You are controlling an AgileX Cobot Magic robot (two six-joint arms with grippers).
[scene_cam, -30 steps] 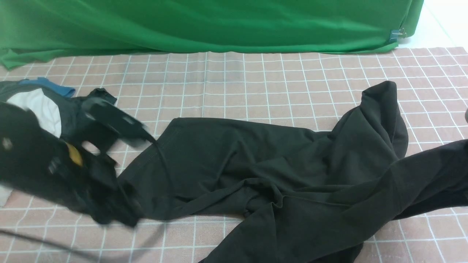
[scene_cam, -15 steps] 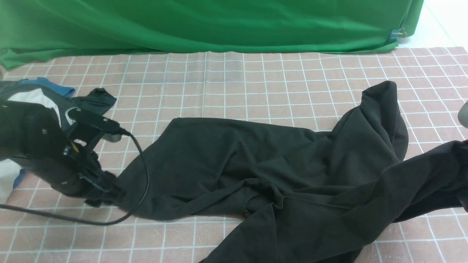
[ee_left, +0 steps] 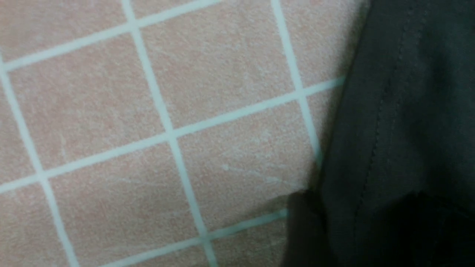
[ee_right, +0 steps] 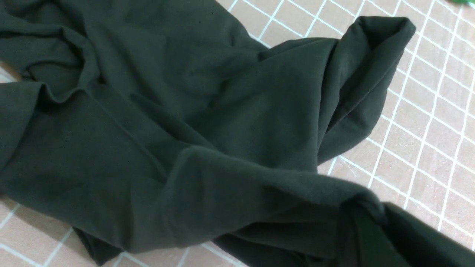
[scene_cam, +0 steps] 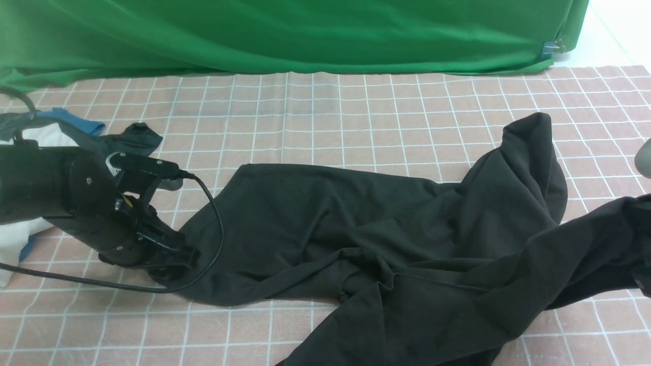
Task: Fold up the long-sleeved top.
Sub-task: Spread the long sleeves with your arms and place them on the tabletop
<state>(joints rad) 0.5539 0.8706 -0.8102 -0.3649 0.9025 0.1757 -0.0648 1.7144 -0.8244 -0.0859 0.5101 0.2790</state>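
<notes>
- Large black knit long-sleeved top [scene_cam: 356,239]: long axis left-right across frame, hem leftward.
- Left claw [scene_cam: 175,254] at hem corner; partly open; cannot tell if closing.
- Right claw [ee_right: 362,226] pinched shut on raised right end.

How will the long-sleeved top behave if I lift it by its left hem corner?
Probably floppy: the long-sleeved top lies in soft wrinkles, so a lifted corner should drape and trail. Likely light: its thin hem lies flat. Pushed, it would probably bunch rather than slide.
</notes>
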